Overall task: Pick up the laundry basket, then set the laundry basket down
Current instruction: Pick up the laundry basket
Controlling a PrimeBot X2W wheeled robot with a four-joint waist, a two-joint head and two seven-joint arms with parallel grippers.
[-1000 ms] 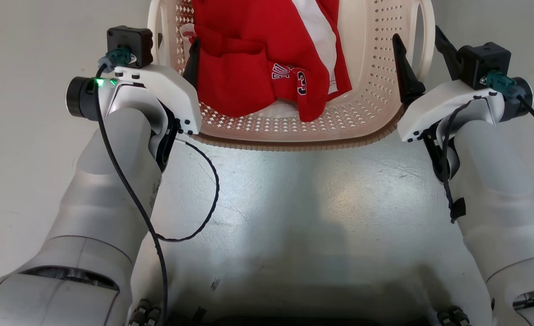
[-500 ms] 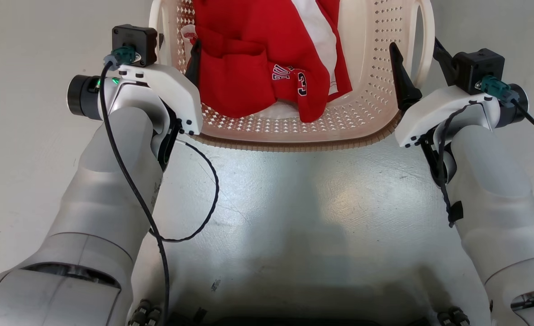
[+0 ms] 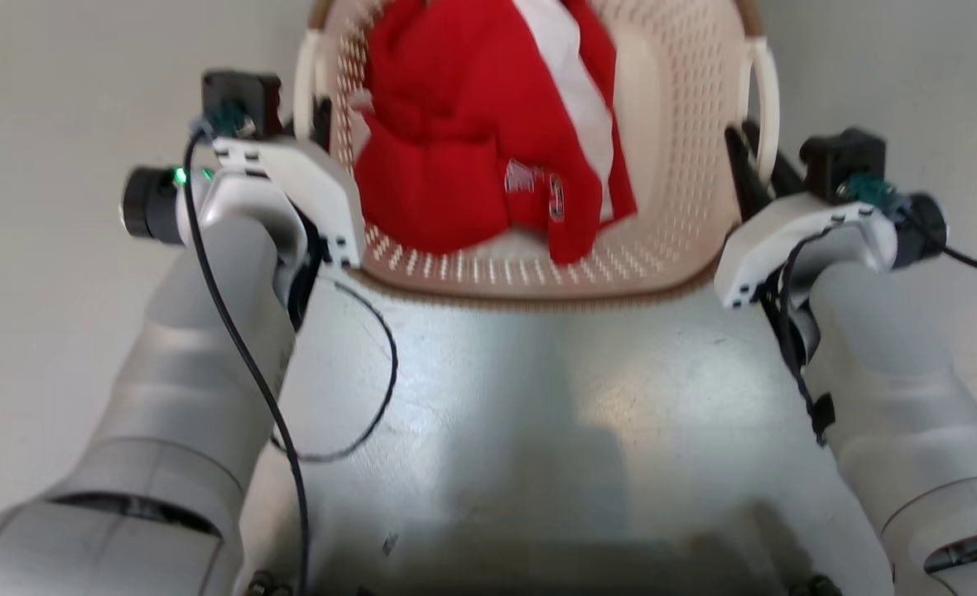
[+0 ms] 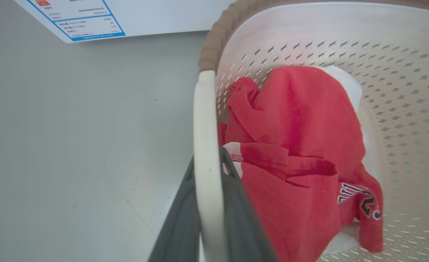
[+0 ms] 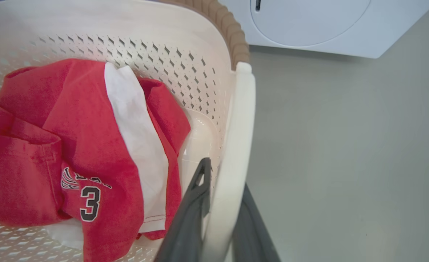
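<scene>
The laundry basket (image 3: pixel 671 124) is cream-white and perforated with a brown rim, and lies between my two arms with red and white clothes (image 3: pixel 472 124) inside. My left gripper (image 3: pixel 316 124) is shut on the basket's left loop handle (image 3: pixel 306 83). In the left wrist view, that gripper (image 4: pixel 208 156) has a dark finger pressed to each side of the handle (image 4: pixel 204 116). My right gripper (image 3: pixel 755 153) is shut on the right loop handle (image 3: pixel 766 83). The right wrist view shows this gripper (image 5: pixel 224 174) clamping the white handle (image 5: pixel 241 109).
A white washer (image 5: pixel 309 22) stands on the floor beyond the basket. A white panel with a blue-bordered label (image 4: pixel 83 18) shows at the top of the left wrist view. Pale grey floor (image 3: pixel 538 397) lies around and before the basket.
The right gripper's fingers, spread wide around the handle before, have closed on it. The left gripper has closed on its handle. The whole head picture has shifted and blurred, so the camera moved.
</scene>
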